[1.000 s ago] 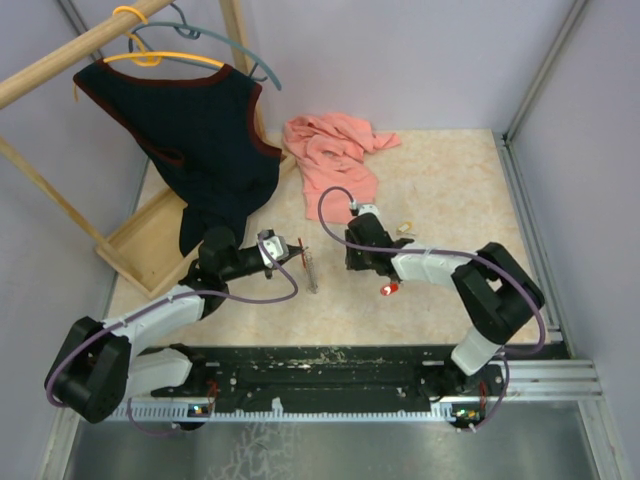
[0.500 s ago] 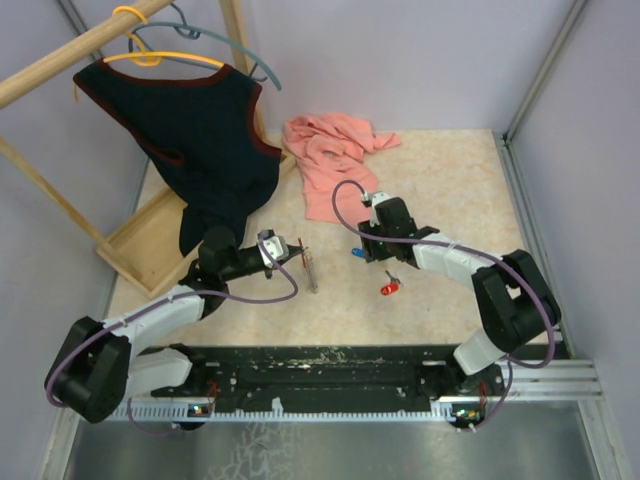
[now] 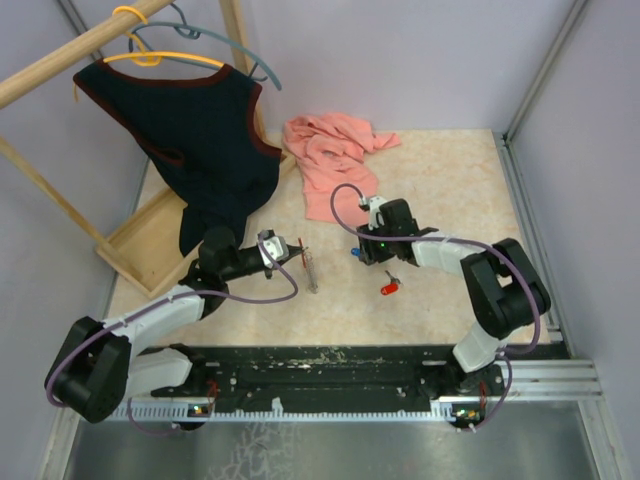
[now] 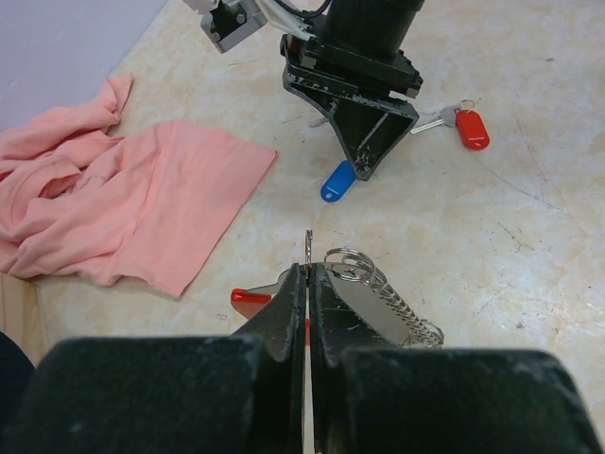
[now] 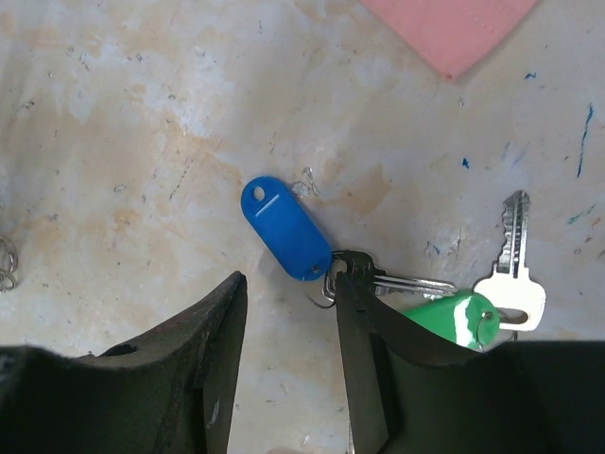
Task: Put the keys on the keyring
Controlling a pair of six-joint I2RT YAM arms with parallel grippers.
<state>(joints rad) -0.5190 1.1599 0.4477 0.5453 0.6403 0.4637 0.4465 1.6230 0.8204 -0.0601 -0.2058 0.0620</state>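
Observation:
My left gripper [image 4: 308,271] is shut on the thin edge of the keyring [image 4: 383,305], whose red side [image 4: 248,300] and grey metal side with small rings stick out past the jaws. In the top view the keyring [image 3: 307,265] hangs just off the left gripper [image 3: 292,259]. The right gripper [image 5: 289,282] stands open just above the table, and the blue key [image 5: 284,227] lies right in front of its jaws. A green key [image 5: 456,319] and a bare silver key [image 5: 511,274] lie beside its right finger, partly hidden. A red key [image 3: 390,289] lies apart, nearer the arm bases.
A pink cloth [image 3: 331,160] lies crumpled at the back of the table, close behind the right gripper. A wooden rack [image 3: 138,250] at the left holds a dark vest [image 3: 195,135] on hangers. Metal rails [image 3: 525,200] edge the table on the right.
The right gripper opened wider and shifted right off the blue key, which now lies uncovered on the table. The left arm and the keyring have not moved.

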